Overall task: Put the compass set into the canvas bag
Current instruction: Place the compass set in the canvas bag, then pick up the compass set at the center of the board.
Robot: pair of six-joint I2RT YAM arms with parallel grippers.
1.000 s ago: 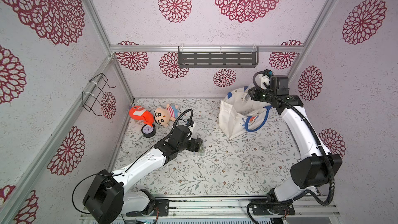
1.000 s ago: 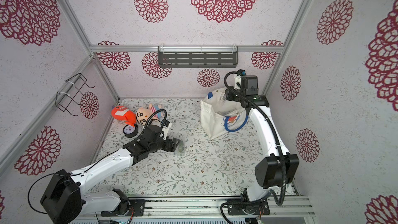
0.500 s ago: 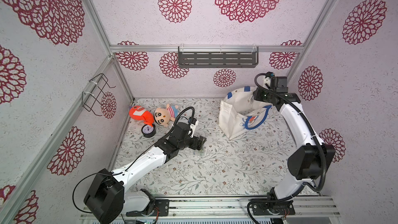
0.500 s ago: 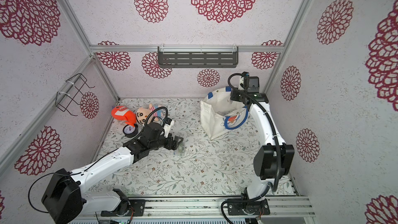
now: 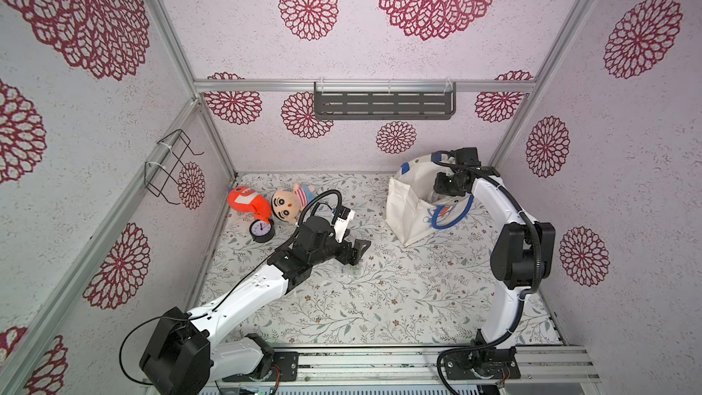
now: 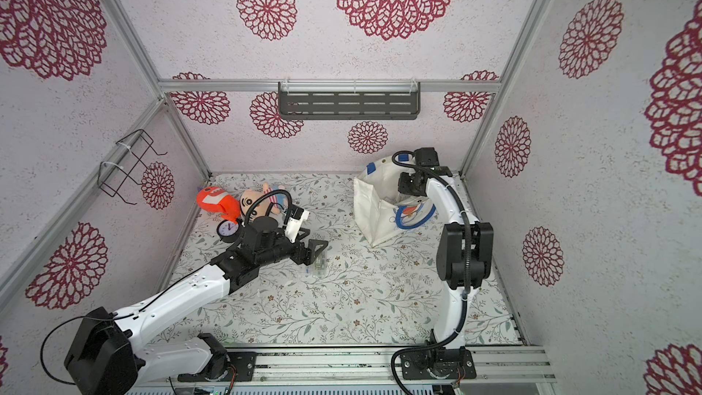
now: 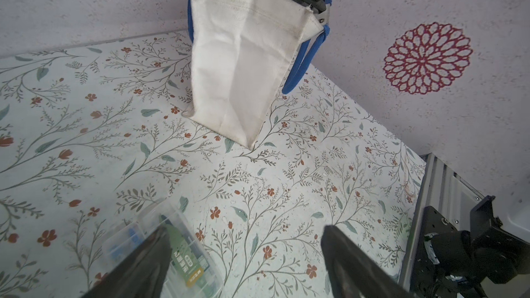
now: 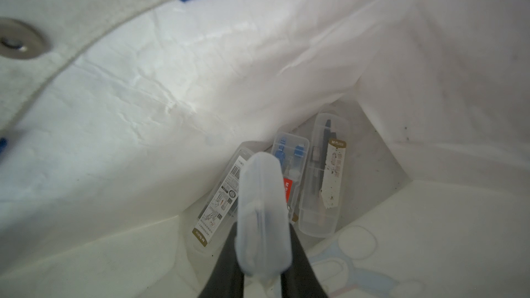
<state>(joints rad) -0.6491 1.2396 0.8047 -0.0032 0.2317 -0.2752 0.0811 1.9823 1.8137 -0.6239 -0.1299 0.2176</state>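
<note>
The canvas bag (image 5: 408,210) is standing upright, mouth open, at the far right corner of the table (image 5: 380,298). The right gripper (image 8: 262,256) is reaching down inside it, its fingers clamping a compass set (image 8: 262,210) in a clear case. It is gripping the case by one end, so the long axis is running on in line with the fingers and the free end is pointing down at the bag's floor. Three other cases (image 8: 324,173) are lying flat there, side by side and roughly parallel. The left gripper (image 7: 245,229) is hovering well above the middle of the table, fingers spread wide and gripping nothing. A second compass set (image 7: 190,259) is lying flat, label up, partly beneath one finger, its long axis slanting across that finger.
</note>
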